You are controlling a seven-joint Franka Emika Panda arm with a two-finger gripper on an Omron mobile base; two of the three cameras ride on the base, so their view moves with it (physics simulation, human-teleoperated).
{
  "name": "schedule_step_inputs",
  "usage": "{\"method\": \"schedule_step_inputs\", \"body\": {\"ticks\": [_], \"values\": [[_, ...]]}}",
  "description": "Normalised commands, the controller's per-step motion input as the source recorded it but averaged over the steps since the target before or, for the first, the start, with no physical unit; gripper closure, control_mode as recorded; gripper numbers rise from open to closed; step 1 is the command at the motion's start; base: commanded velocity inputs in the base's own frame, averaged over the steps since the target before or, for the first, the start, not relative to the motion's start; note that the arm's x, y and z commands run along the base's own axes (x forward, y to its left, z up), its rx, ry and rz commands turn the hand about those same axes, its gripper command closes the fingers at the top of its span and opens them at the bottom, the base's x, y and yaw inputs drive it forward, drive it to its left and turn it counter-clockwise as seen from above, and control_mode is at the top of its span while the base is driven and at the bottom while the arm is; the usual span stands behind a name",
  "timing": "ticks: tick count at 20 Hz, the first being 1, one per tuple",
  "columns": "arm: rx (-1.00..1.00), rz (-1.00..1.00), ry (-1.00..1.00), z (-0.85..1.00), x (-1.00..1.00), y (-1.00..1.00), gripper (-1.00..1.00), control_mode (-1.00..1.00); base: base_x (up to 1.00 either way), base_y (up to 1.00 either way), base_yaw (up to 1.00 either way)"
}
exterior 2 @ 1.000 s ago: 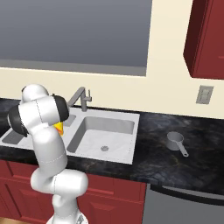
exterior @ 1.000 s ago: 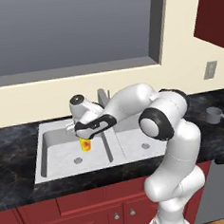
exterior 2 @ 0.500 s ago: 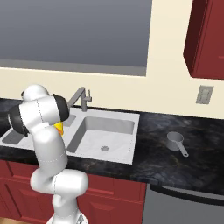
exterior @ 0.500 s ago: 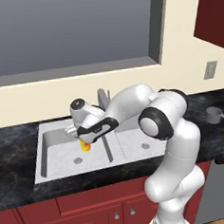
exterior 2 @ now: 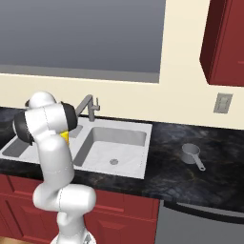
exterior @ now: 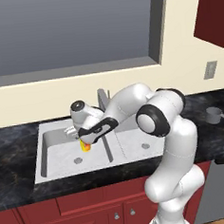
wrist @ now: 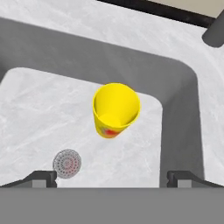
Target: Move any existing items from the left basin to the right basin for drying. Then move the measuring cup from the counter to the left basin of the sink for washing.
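No readable text, label, brand or number appeared anywhere. The yellow cup (wrist: 116, 109) carried a red-orange mark on its side, too blurred to read as letters or a sign. The wall plate (exterior 2: 222, 103) beside the window was blank.

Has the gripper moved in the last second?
Yes. The open gripper has dropped toward the left basin floor, closing on the yellow cup.

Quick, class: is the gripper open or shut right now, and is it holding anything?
Gripper: open, jaws wide, holding nothing; it hangs over the yellow cup in the left basin.
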Motion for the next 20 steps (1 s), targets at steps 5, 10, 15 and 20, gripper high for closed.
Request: {"method": "schedule_step_inputs", "body": {"ticks": [5,10,15,20], "values": [[0.00,0.00,0.00,-0.11,0.20,0.02,-1.00,-1.00,0.00,0.00,0.00],[0.00,0.00,0.00,-0.10,0.17,0.05,-1.00,-1.00,0.00,0.00,0.00],[0.00,0.00,0.00,-0.08,0.03,0.09,-1.00,-1.00,0.00,0.00,0.00],[0.00,0.00,0.00,-0.03,0.00,0.10,-1.00,-1.00,0.00,0.00,0.00]]}}
